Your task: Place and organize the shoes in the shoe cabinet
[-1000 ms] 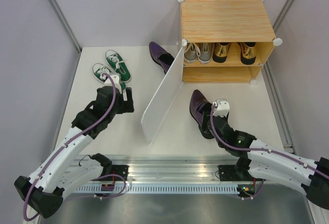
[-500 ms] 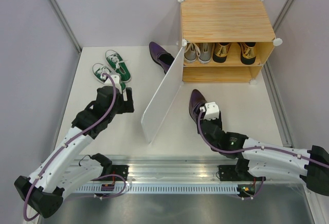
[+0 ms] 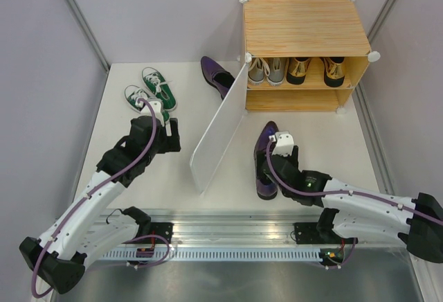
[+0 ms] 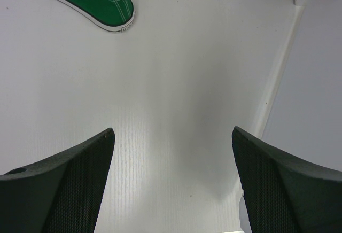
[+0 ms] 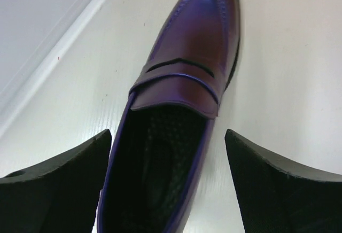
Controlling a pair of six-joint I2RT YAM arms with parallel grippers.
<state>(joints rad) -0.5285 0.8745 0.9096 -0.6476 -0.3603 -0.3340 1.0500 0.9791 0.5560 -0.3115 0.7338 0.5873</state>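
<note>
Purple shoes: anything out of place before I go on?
Yes, the pair is split. One purple shoe lies left of the cabinet, beyond its open white door; the other purple shoe lies in front, between the open right gripper.

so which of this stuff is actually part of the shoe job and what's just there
Job: green sneakers, near purple shoe, far purple shoe, grey sneakers, gold shoes, shoe cabinet, its white door.
Just there: table, metal rail in front.
</note>
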